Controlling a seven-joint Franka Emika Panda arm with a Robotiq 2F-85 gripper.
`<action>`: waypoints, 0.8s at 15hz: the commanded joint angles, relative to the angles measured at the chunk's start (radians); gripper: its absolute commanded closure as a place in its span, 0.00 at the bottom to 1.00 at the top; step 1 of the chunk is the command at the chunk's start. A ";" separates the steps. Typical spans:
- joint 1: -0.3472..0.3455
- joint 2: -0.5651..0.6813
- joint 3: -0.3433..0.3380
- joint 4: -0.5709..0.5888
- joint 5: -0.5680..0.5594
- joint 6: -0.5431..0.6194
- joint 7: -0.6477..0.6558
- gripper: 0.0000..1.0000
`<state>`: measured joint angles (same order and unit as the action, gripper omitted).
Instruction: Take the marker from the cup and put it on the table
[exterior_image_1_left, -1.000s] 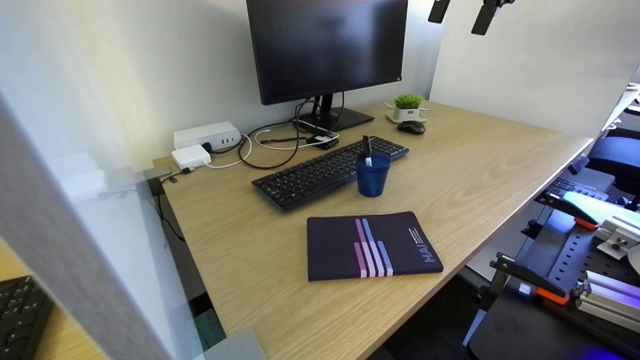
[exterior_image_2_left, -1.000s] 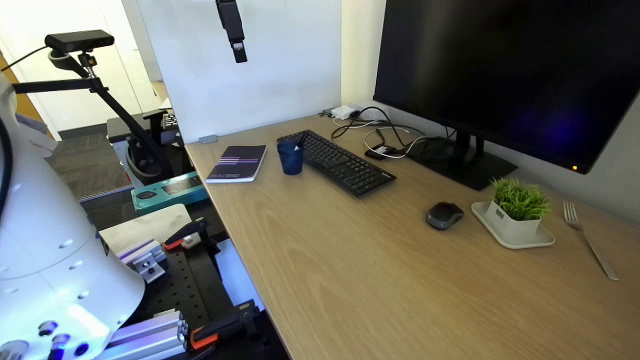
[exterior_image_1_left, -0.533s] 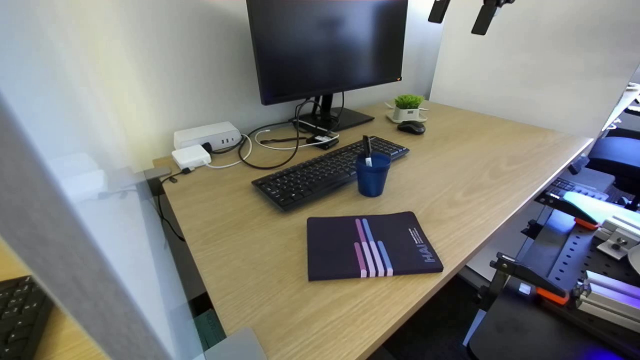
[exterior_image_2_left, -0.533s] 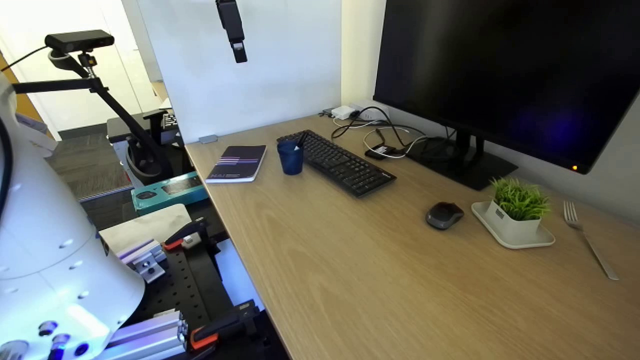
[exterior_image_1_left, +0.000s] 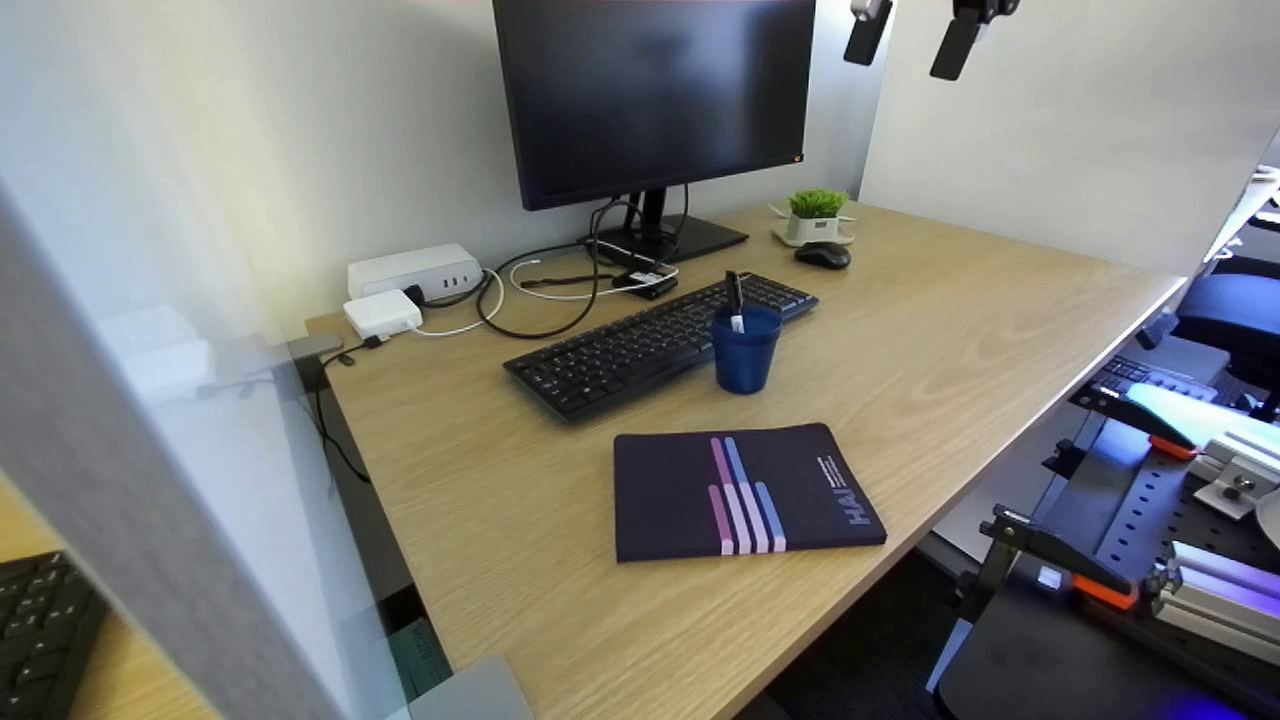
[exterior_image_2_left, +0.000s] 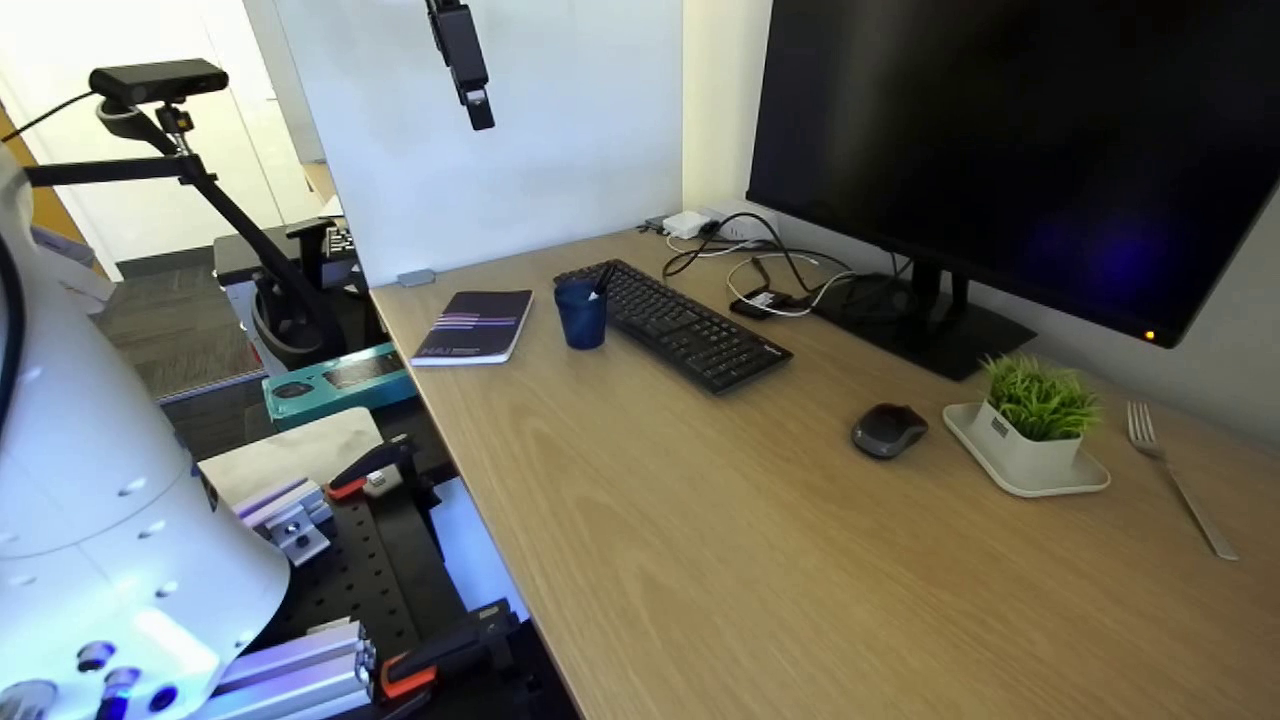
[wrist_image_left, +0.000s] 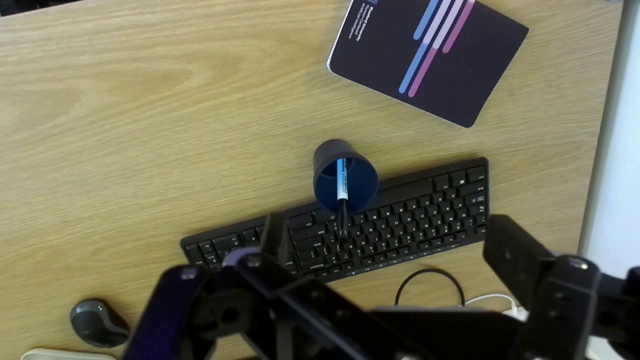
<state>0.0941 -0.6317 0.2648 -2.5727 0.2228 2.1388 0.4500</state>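
Currently the white-barrelled, black-ended marker (exterior_image_1_left: 734, 293) leans inside the dark-blue cup (exterior_image_1_left: 745, 358), its dark end sticking up past the rim, and the cup stands on the light-wood worktop (exterior_image_1_left: 940, 330) between the black keyboard (exterior_image_1_left: 640, 355) and the dark HAI notebook (exterior_image_1_left: 665, 500). High above and well apart from them hangs the hand (exterior_image_1_left: 901, 68), its two fingers spread wide. A computer mouse (exterior_image_2_left: 889, 431) lies between the keyboard and the potted plant (exterior_image_2_left: 1040, 405), and a fork (exterior_image_2_left: 1184, 498) rests near the plant, opposite the mouse.
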 joint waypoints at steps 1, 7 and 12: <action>-0.009 0.045 0.032 0.006 -0.036 0.050 0.038 0.00; -0.014 0.143 0.082 0.001 -0.111 0.156 0.128 0.00; -0.017 0.246 0.108 -0.002 -0.201 0.270 0.218 0.00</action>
<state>0.0934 -0.4369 0.3545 -2.5793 0.0754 2.3454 0.6199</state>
